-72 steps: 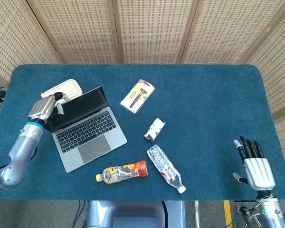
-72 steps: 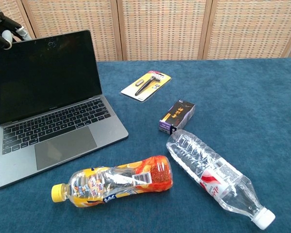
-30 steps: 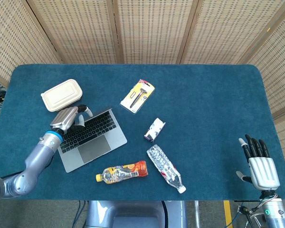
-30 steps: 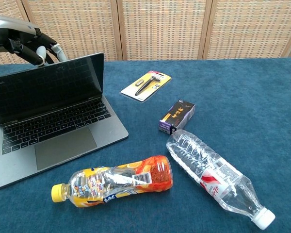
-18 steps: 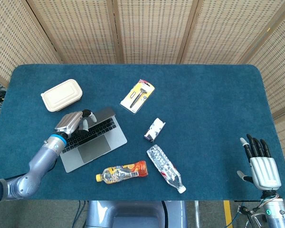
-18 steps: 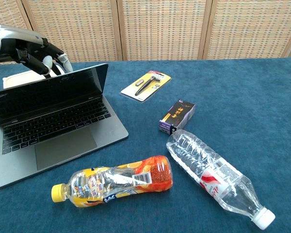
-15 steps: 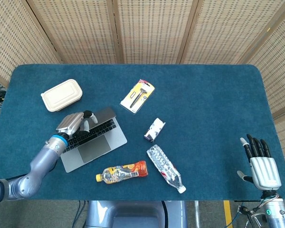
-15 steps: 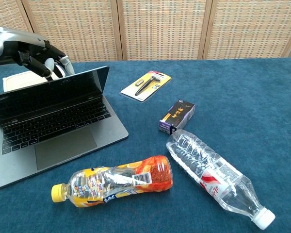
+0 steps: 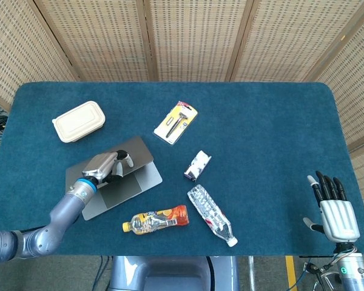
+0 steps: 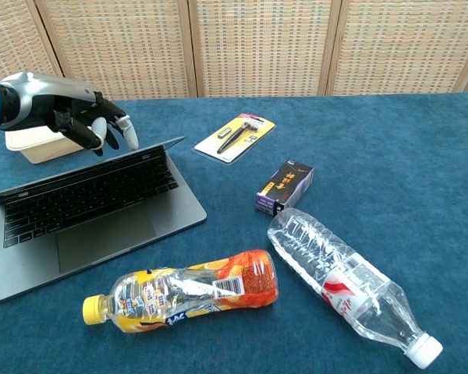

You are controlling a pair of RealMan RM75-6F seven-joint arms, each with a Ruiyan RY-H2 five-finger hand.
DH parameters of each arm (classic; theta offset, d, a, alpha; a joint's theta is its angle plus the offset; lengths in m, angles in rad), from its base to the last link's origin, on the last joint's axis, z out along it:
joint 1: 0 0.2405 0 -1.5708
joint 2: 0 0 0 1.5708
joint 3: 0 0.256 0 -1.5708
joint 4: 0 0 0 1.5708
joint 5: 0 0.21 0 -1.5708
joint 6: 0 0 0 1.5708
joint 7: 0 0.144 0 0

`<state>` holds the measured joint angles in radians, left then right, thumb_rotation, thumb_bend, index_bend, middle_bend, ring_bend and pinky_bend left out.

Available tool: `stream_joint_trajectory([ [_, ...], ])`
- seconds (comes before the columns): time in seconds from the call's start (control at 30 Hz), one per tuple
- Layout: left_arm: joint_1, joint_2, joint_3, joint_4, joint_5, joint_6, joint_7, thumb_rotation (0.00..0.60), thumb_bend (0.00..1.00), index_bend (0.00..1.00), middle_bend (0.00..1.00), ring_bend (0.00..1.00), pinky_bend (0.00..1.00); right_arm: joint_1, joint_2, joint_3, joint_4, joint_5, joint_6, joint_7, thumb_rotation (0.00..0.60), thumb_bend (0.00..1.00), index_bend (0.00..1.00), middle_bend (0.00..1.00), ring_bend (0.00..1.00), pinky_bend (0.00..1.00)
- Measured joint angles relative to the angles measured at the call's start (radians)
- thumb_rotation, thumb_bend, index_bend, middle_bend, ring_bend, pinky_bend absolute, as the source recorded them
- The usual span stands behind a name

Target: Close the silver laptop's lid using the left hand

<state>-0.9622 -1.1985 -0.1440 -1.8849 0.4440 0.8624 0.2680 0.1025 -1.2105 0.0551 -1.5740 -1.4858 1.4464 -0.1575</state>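
Note:
The silver laptop (image 9: pixel 138 154) lies at the table's left, its lid tilted far down toward the base. In the chest view the lid shows almost edge-on over the keyboard, and the laptop's palm rest (image 10: pixel 101 234) is still uncovered. My left hand (image 9: pixel 107 165) rests on top of the lid with fingers spread and pointing down; in the chest view the left hand (image 10: pixel 78 114) presses on the lid's upper edge. My right hand (image 9: pixel 335 210) hovers over the table's near right corner, fingers straight and apart, holding nothing.
A white food container (image 9: pixel 79 121) sits behind the laptop. A razor pack (image 9: pixel 176 122) lies mid-table, with a small dark box (image 9: pixel 198 165) nearer me. An orange drink bottle (image 9: pixel 156 219) and a clear water bottle (image 9: pixel 211 214) lie on their sides at the near edge.
The lid has swung from upright to partway down, with my left hand riding forward and down on it. The right hand has hardly moved.

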Motion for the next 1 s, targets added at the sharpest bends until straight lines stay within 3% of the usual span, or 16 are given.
stream_joint_trajectory([
  [1.0, -0.03, -0.096, 0.045, 0.061, -0.046, -0.028, 0.015, 0.6, 0.91, 0.38, 0.24, 0.23, 0.24, -0.001, 0.006, 0.008, 0.002, 0.019, -0.005, 0.013, 0.6, 0.04, 0.0, 0.0, 0.0, 0.0],
])
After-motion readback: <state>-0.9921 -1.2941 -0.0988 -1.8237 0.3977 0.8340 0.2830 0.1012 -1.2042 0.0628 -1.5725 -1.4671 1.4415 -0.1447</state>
